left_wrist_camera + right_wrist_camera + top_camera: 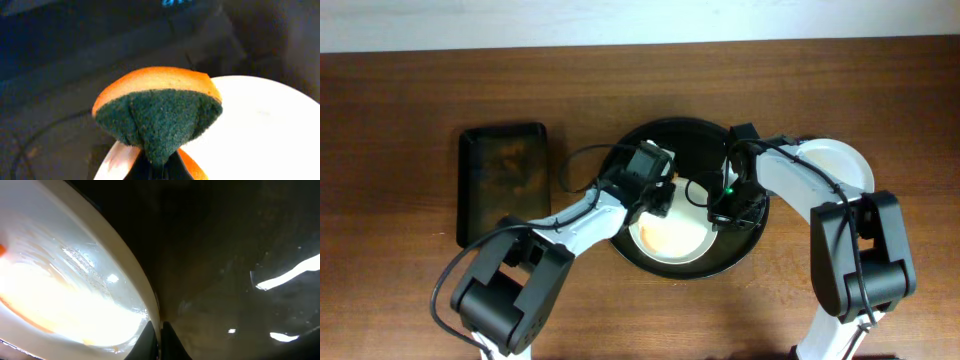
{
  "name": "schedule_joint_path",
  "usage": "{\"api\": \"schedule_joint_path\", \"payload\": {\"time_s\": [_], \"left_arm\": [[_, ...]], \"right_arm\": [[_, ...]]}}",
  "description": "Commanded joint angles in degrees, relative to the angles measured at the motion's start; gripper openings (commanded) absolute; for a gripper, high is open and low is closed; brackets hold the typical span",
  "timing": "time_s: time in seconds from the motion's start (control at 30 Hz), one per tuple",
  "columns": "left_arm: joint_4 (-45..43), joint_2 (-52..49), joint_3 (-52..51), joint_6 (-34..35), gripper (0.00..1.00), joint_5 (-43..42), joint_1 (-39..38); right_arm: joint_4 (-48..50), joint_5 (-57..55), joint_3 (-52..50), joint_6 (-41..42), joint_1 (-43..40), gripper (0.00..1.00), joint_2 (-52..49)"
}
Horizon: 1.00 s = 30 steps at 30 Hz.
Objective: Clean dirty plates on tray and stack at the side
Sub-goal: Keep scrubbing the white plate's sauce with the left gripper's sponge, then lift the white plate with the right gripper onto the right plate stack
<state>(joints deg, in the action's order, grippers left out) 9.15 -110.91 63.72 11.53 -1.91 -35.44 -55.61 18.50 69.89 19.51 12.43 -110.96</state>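
While the left pincer (159,169) is clamped on a folded orange-foam sponge with a dark green scouring face (159,117), the green face bulges forward over the edge of a round white plate smeared with orange sauce (260,130). Whether the sponge touches the plate cannot be told.

From overhead, the left pincer sits at the plate's upper left rim. The orange smear lies just beyond it, toward the front edge of the brown wooden desk (400,300).

The right pincer (159,339) is at the opposite, right-hand rim. Its jaws stand almost together with the plate's edge running into the slit between them, which reads as a pinch steadying the plate.

The plate rests in the front half of the large round black tray with a raised rim (692,140). The left arm, carrying the sponge, is the nearer one to the smear. The coming wipe is probably a short sweep from the rim inward and toward the front. Being round, the plate has no long axis to line up with.

Just right of the tray, on the desk and partly under the right arm, lies a second white plate (840,160), apparently plain. Well to the left sits a smaller rectangular dark tray (502,185)
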Motion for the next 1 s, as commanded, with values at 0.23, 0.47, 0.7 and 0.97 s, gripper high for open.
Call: {"api": "schedule_joint_path", "payload": {"time_s": [0.23,0.47,0.7,0.97], "left_arm": [[26.5,2.3,3.0,1.9,0.0,-9.7,-1.0],[15.5,3.1,4.6,1.9,0.0,17.3,1.7],[24.8,17.4,6.7,2.1,0.0,14.9,3.5],[30.4,17.4,6.7,3.4,0.0,9.7,5.7]], "right_arm": [[-1.0,-0.9,-0.3,0.1,0.0,0.04,-0.4],[-1.4,-1.2,-0.3,0.1,0.0,0.04,-0.4],[-1.0,-2.8,-0.3,0.1,-0.1,0.04,-0.4],[1.8,-2.6,-0.5,0.1,2.5,0.42,-0.4]]}}
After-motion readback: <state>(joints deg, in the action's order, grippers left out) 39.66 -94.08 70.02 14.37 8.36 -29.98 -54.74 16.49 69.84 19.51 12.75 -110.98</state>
